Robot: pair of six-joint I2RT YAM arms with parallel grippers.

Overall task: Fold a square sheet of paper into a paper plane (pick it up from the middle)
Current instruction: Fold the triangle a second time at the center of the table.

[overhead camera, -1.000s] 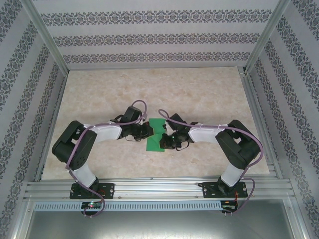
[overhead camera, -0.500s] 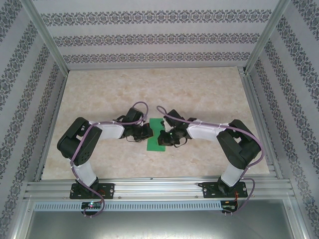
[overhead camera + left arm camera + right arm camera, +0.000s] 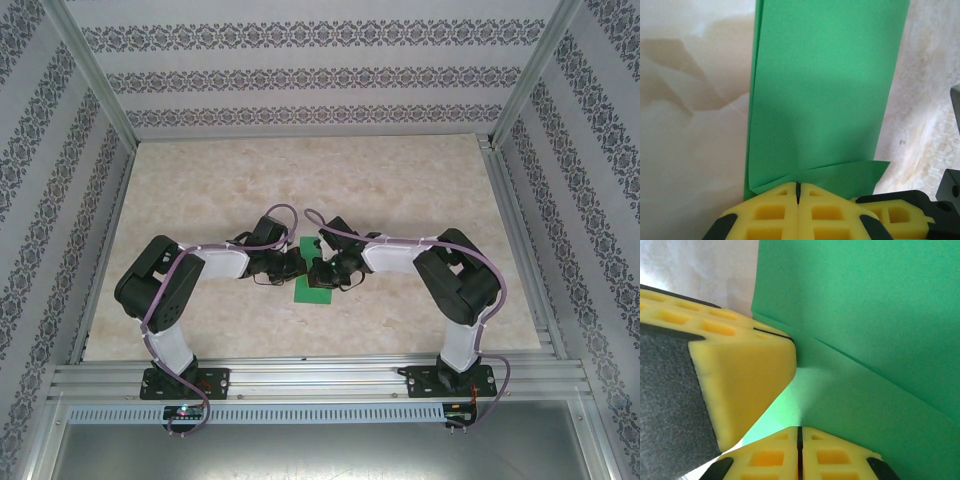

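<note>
The green paper (image 3: pixel 312 288) lies near the middle of the bench (image 3: pixel 400 180), a little toward its near edge, its long side running from that edge to the far one. It is no longer a flat square. The left wrist view shows the green paper (image 3: pixel 825 100) as a narrow, doubled band, with stacked edges down one long side and a small slanted flap by the fingertips. The right wrist view shows a straight crease crossing the green paper (image 3: pixel 880 315).

No pointed nose or wings can be made out. By my reading the lengthwise folds are made, and the nose and wing folds are left.

The left tool (image 3: pixel 797 187) has its pads pressed together, tips about halfway along the paper. I cannot tell whether a layer is pinched between them or only pressed down. The right tool (image 3: pixel 799 432) is also closed tight, its tips resting on the green surface close beside a left tool finger (image 3: pixel 745 370).

Compared with a second ago, the right arm has swung in toward the left. The right tool (image 3: pixel 320 272) now sits over the strip, nearly touching the left tool (image 3: pixel 291 266), and less green shows between them.
</note>
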